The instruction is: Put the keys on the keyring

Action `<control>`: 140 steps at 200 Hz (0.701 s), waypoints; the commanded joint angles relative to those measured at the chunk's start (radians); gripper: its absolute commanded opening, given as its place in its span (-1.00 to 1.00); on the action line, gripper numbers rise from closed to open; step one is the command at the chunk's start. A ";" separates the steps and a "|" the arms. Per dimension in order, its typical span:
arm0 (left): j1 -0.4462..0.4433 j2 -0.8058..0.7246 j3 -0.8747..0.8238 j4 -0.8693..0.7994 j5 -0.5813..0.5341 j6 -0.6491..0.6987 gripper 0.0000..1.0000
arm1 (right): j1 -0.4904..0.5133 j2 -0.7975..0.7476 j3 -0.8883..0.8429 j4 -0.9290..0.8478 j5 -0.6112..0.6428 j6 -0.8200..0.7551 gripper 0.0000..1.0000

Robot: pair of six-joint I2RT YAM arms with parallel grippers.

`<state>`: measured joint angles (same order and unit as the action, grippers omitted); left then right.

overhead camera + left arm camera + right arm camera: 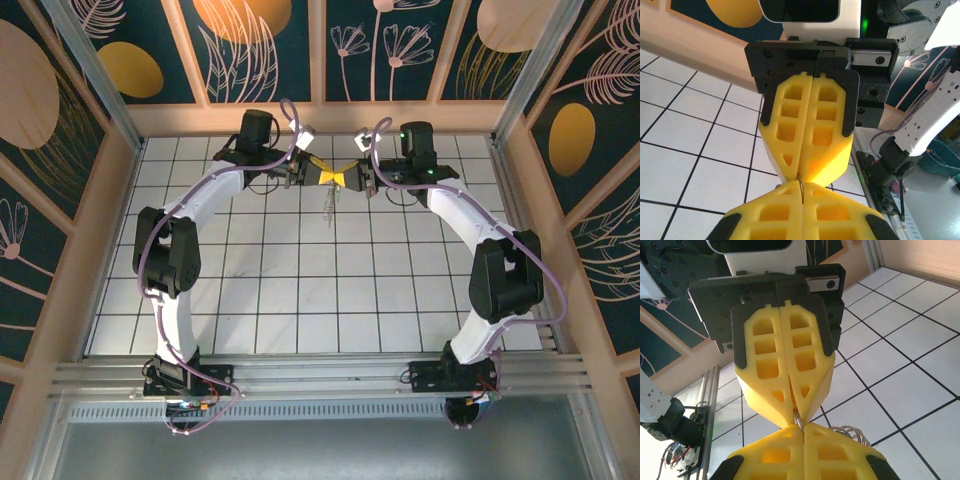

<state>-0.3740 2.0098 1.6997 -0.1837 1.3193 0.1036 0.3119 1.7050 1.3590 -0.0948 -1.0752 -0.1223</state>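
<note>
Keyring [797, 418] up at far middle, hanging above tiles [300, 290], wire nipped at both tips. Left gripper [318, 176] and right gripper [352, 177] both clamped tight on it, nose to nose. Tip, imo: pull apart slow and straight, no twisting, or wire slips.

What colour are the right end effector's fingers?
The right end effector's fingers are bright yellow, clearest in the left wrist view.

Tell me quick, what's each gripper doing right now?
Left gripper: closed, pinching the keyring wire.
Right gripper: closed, pinching the same keyring, tip to tip with the left.
</note>
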 commanded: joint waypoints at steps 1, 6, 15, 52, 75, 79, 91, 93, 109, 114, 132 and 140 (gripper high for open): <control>-0.027 0.000 -0.008 -0.002 0.024 0.024 -1.00 | 0.002 0.016 0.036 0.041 -0.017 -0.005 -1.00; -0.029 -0.002 -0.009 -0.002 0.021 0.025 -1.00 | 0.003 0.015 0.036 0.041 -0.018 -0.005 -1.00; -0.034 -0.007 -0.011 -0.002 0.015 0.027 -1.00 | 0.003 0.014 0.034 0.041 -0.019 -0.005 -1.00; -0.063 -0.069 -0.078 0.128 -0.099 -0.059 -1.00 | -0.016 -0.047 -0.023 0.107 -0.005 0.042 -0.52; -0.068 -0.141 -0.186 0.342 -0.169 -0.178 -1.00 | -0.052 -0.142 -0.132 0.229 0.018 0.122 -0.37; -0.068 -0.151 -0.199 0.368 -0.178 -0.190 -1.00 | -0.059 -0.158 -0.155 0.254 0.026 0.137 -0.35; -0.069 -0.179 -0.235 0.435 -0.207 -0.225 -1.00 | -0.073 -0.219 -0.225 0.325 0.054 0.185 -0.30; -0.069 -0.184 -0.240 0.445 -0.211 -0.231 -1.00 | -0.074 -0.228 -0.236 0.336 0.062 0.191 -0.30; -0.069 -0.212 -0.274 0.509 -0.244 -0.264 -1.00 | -0.080 -0.299 -0.314 0.399 0.120 0.235 -0.27; -0.069 -0.220 -0.286 0.532 -0.251 -0.276 -1.00 | -0.078 -0.317 -0.336 0.417 0.144 0.250 -0.27; -0.069 -0.244 -0.324 0.617 -0.266 -0.323 -1.00 | -0.076 -0.384 -0.416 0.482 0.244 0.304 -0.26; -0.069 -0.251 -0.337 0.647 -0.273 -0.338 -1.00 | -0.073 -0.414 -0.451 0.507 0.312 0.330 -0.25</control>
<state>-0.4492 1.8194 1.3952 0.2649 1.0855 -0.1452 0.2329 1.3678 0.9955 0.2508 -0.9344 0.1024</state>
